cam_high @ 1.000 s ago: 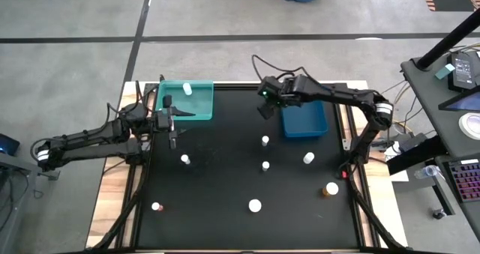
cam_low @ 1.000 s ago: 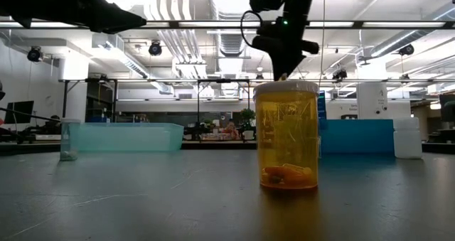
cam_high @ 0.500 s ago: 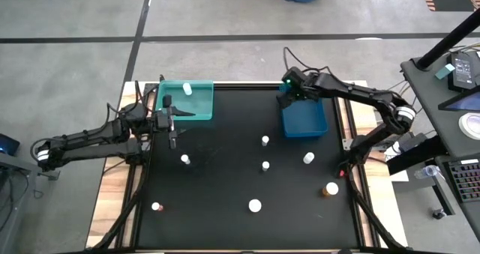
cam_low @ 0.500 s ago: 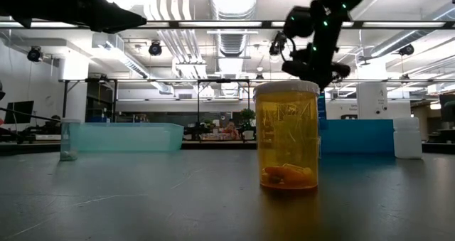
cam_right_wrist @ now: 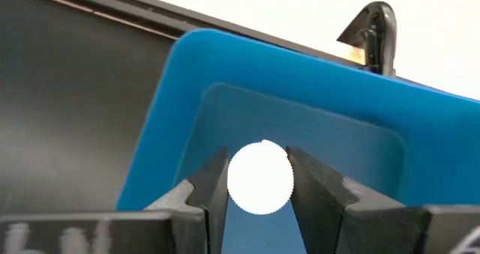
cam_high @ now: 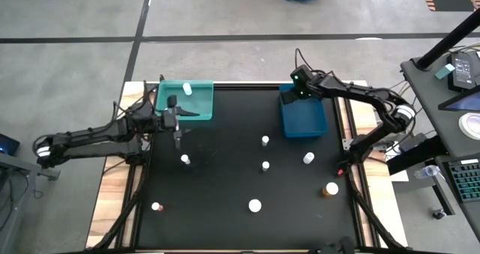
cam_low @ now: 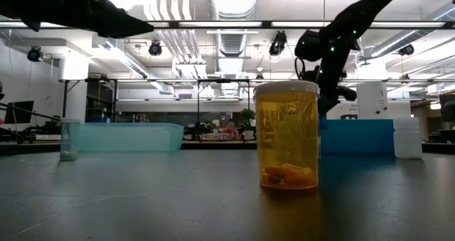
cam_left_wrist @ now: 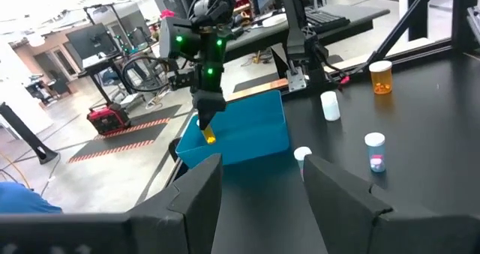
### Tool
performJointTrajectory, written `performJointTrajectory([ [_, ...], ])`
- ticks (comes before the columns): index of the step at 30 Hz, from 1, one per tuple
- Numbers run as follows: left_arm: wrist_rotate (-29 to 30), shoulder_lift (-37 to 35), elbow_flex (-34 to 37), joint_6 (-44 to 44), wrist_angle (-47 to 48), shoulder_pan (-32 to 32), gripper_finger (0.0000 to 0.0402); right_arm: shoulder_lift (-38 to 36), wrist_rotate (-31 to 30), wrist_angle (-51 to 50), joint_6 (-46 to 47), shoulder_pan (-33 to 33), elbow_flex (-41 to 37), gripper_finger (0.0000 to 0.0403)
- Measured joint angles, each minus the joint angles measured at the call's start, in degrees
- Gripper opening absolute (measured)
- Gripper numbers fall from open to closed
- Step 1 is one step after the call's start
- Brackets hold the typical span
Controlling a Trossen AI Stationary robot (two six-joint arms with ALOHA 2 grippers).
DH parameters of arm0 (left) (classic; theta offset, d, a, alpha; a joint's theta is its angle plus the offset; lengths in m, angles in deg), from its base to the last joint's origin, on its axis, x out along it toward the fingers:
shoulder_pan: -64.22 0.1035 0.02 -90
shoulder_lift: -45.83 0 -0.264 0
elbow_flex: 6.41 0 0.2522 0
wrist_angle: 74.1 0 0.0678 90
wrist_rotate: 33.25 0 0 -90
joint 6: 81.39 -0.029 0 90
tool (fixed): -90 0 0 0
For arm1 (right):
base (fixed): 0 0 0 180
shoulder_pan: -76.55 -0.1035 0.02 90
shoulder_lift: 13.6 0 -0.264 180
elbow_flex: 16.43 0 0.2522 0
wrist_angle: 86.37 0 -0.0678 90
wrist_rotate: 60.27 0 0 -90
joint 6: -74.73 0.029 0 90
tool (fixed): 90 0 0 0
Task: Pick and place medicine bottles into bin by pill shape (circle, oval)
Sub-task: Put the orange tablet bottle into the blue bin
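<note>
Right gripper over far corner of blue bin, fingers clamped on a white-capped bottle, amber body visible from left wrist. Left gripper hovering beside teal bin, fingers parted, empty. One bottle inside teal bin; remaining bottles scattered on black desk.

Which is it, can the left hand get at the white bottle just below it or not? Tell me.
Probably yes. The left hand hangs empty, fingers apart, by the teal bin, and the white bottle stands alone on bare black table, nothing between them.
</note>
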Motion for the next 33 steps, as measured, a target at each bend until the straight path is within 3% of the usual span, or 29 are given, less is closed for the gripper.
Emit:
performJointTrajectory([
  [20,1.13,2.0,0.0,-0.02,-1.93,-0.02,0.0172,0.23,-0.16,12.21,3.1,1.98,-7.5,0.0117],
  [33,1.12,2.0,0.0,0.03,-2.27,-0.02,0.0172,0.23,-0.22,12.76,3.45,1.96,-8.63,0.0118],
])
